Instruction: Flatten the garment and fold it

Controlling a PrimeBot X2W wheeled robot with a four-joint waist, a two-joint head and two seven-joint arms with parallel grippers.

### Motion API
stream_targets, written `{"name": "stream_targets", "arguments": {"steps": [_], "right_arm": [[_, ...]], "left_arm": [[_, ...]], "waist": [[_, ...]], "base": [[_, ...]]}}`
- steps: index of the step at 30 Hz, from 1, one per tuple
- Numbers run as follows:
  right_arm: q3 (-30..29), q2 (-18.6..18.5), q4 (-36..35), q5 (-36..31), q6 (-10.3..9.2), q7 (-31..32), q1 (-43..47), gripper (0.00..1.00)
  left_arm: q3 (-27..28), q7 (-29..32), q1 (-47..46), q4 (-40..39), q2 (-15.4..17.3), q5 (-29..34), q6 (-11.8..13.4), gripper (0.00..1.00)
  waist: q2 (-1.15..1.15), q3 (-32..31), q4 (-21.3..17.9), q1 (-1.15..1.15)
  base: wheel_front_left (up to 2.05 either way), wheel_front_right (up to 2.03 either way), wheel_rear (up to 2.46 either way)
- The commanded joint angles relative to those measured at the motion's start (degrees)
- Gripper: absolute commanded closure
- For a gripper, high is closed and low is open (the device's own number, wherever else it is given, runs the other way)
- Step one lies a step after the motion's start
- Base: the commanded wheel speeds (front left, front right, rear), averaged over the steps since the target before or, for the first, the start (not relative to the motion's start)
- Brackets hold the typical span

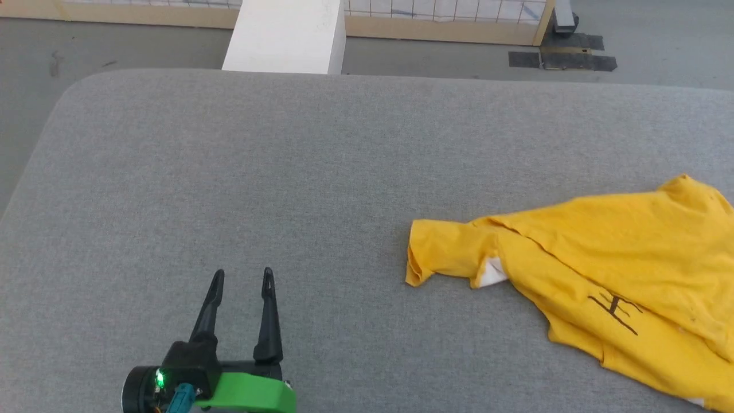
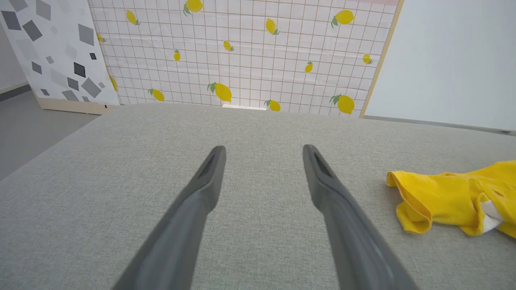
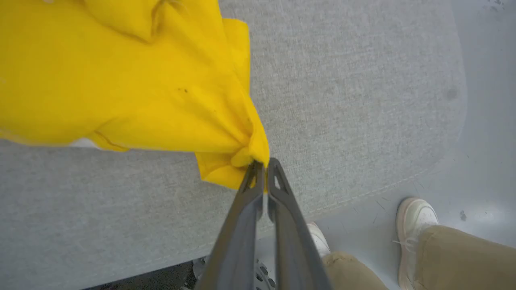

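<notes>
One shirt [image 1: 619, 258] is pinched at right by the closed right gripper [image 3: 265, 164]; the left gripper [image 1: 242, 272] is held spread, empty. Two shoes [image 3: 415, 219] are seen at lower right.

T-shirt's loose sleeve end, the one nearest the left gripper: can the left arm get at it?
Probably yes. The left gripper is open, and bare grey surface lies between it and the sleeve end. The right gripper pinches the T-shirt elsewhere.

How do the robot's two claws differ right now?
The left gripper is open and empty; the right gripper is shut on a bunched bit of the yellow T-shirt. The left one is over bare grey table, apart from the shirt; the right one touches it. Both have two long dark fingers.
</notes>
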Motion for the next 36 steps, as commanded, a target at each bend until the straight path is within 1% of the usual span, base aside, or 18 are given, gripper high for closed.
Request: {"name": "stream_targets", "arguments": {"steps": [1,2,3,4,8,12,13,17,19,22,24,26,28,30,32,36], "right_arm": [[-0.1,0.5,0.8,-1.4,-0.09,-1.3,-0.1,1.00],[-0.5,1.0,1.4,-2.0,-0.09,-2.5,-0.4,0.95],[-0.6,1.4,1.8,-2.8,-0.09,-4.4,-1.2,0.44],[-0.6,1.7,2.0,-3.3,-0.09,-5.9,-2.0,0.00],[0.8,2.4,0.1,-4.3,-0.09,-13.2,-6.4,0.00],[3.2,3.9,-5.3,-4.1,-0.09,-19.8,-10.4,0.00],[3.7,4.5,-7.1,-4.4,-0.09,-22.5,-11.5,0.00],[6.6,7.1,-11.3,-7.0,-0.09,-30.9,-12.3,0.00],[8.0,8.1,-12.1,-8.1,-0.09,-33.8,-11.4,0.00],[9.5,8.8,-12.6,-8.9,-0.09,-36.4,-9.7,0.00],[9.9,8.8,-12.1,-6.1,-0.09,-37.2,-8.7,0.00],[10.5,8.9,-11.7,-5.2,-0.09,-37.7,-8.1,0.00],[10.4,8.9,-11.4,-4.4,-0.09,-38.4,-8.3,0.00],[10.2,8.9,-11.3,-4.3,-0.09,-38.6,-8.8,0.00],[9.8,8.9,-11.3,-4.4,-0.09,-38.7,-9.6,0.00],[9.5,8.9,-11.8,-4.6,-0.09,-38.5,-11.3,0.00]], "left_arm": [[0.3,-0.2,0.8,0.2,0.1,-0.1,-0.4,0.00],[0.3,-0.2,1.0,0.3,0.2,-0.1,-0.5,0.00],[0.3,-0.2,1.2,0.4,0.3,0.0,-0.5,0.00],[0.3,-0.2,1.3,0.5,0.3,0.0,-0.5,0.00],[0.3,-0.2,1.4,0.6,0.6,0.0,-0.8,0.00],[0.3,-0.2,1.7,0.2,0.8,0.0,-0.9,0.00],[0.2,-0.2,1.8,-0.1,0.9,0.1,-0.9,0.00],[0.1,-0.2,2.2,-0.8,0.8,0.1,-0.9,0.00],[0.1,-0.2,2.6,-1.1,0.8,0.2,-0.9,0.00],[0.1,-0.2,3.1,-1.5,0.7,0.4,-0.5,0.00],[0.1,-0.2,3.0,-2.1,0.8,0.9,-0.3,0.00],[-0.3,-0.2,2.1,-2.5,1.2,1.6,-0.5,0.00],[-0.9,0.3,0.0,-2.8,1.8,2.1,-1.2,0.00],[-2.1,2.1,-3.2,-2.6,2.7,3.0,-2.5,0.00],[-3.8,4.6,-7.6,-1.9,3.5,4.3,-4.3,0.00],[-8.1,12.4,-17.5,1.6,3.7,6.0,-8.4,0.00]], "waist": [[0.00,-0.6,-0.4,0.00],[0.00,-0.8,-0.6,0.00],[0.00,-1.2,-0.8,0.00],[0.00,-1.5,-1.1,0.00],[0.00,-2.9,-2.0,0.00],[0.00,-4.0,-2.8,0.00],[0.00,-4.1,-3.0,0.00],[0.00,-4.5,-3.2,0.00],[0.00,-4.5,-3.2,0.00],[0.00,-4.2,-3.3,0.00],[0.00,-3.6,-3.5,0.00],[0.00,-2.8,-3.8,0.00],[0.00,-1.8,-3.9,0.00],[0.00,-0.9,-4.0,0.00],[0.00,0.1,-4.0,0.00],[0.00,2.2,-4.0,0.00]], "base": [[0.00,0.00,0.00],[0.00,0.00,0.00],[0.00,0.00,0.00],[0.00,0.00,0.00],[0.00,0.00,0.00],[0.00,0.00,0.00],[0.00,0.00,0.00],[0.00,0.00,0.00],[0.00,0.00,0.00],[0.00,0.00,0.00],[0.00,0.00,0.00],[0.00,0.00,0.00],[0.00,0.00,0.00],[0.00,0.00,0.00],[0.00,0.00,0.00],[0.00,0.00,0.00]]}}
